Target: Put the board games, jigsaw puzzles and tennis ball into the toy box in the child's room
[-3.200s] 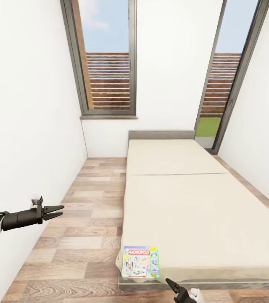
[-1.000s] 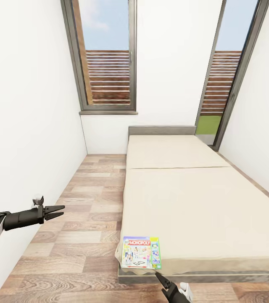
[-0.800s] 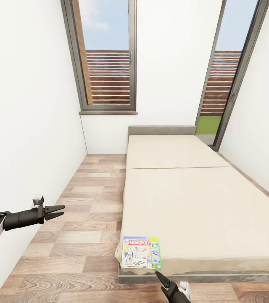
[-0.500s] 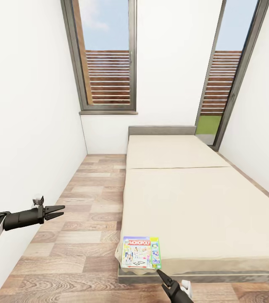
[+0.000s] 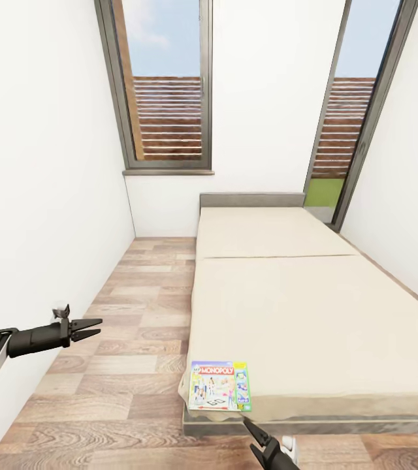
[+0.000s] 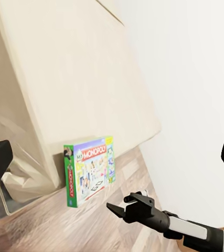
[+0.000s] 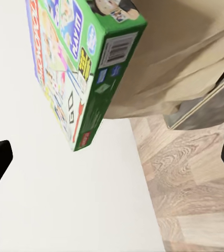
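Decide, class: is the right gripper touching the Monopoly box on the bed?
Apart. In the left wrist view the right gripper ends short of the Monopoly box, with bare floor between its fingers and the box.

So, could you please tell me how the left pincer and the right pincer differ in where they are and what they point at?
The left pincer hangs over the wood floor, well clear of the bed; the right pincer sits just below the bed's near edge. The right pincer points up at the Monopoly box on the near corner, while the left pincer aims at nothing nearby. Both are black and open, holding nothing.
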### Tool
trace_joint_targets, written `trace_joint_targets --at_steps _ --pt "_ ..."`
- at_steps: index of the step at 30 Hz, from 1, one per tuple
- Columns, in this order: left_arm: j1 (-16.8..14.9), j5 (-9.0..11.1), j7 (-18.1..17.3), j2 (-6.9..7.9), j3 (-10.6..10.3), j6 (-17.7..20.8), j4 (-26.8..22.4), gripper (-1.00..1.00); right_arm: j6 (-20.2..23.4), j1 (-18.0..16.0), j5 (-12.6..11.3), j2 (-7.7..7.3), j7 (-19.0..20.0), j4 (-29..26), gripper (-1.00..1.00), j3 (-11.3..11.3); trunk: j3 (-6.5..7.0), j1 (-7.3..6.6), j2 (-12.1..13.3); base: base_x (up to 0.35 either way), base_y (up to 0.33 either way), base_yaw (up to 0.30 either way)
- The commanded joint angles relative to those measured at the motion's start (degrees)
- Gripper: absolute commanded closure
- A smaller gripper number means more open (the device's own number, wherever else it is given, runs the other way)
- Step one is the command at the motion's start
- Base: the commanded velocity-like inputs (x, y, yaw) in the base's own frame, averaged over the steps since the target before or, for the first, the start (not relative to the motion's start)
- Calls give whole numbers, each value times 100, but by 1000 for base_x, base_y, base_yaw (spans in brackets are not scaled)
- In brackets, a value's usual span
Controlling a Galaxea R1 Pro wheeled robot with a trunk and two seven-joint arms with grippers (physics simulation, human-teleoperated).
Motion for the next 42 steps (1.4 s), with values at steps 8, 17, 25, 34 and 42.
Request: trace_joint_targets --at_steps 8,17,25,34,42 --pt "-2 -60 -43 -16 34 62 -3 -100 61 -32 -19 -8 28 -2 -100 -31 -149 176 -325 0 0 0" --pt "-1 -60 -43 -24 35 68 -3 -100 61 -175 -38 0 35 -7 -100 -54 -185 219 -405 0 0 0" --pt "-4 -60 -43 -33 29 63 -3 -100 52 -298 -217 22 36 -7 -100 -104 -185 219 -405 0 0 0" --pt "-3 -60 -43 -37 35 62 -3 -100 38 -361 -237 16 22 -8 -100 -111 -275 329 -605 0 0 0" --pt "-3 -62 -43 -42 35 67 -3 -100 32 -363 -238 1 8 -8 -100 -111 -365 439 -806 0 0 0"
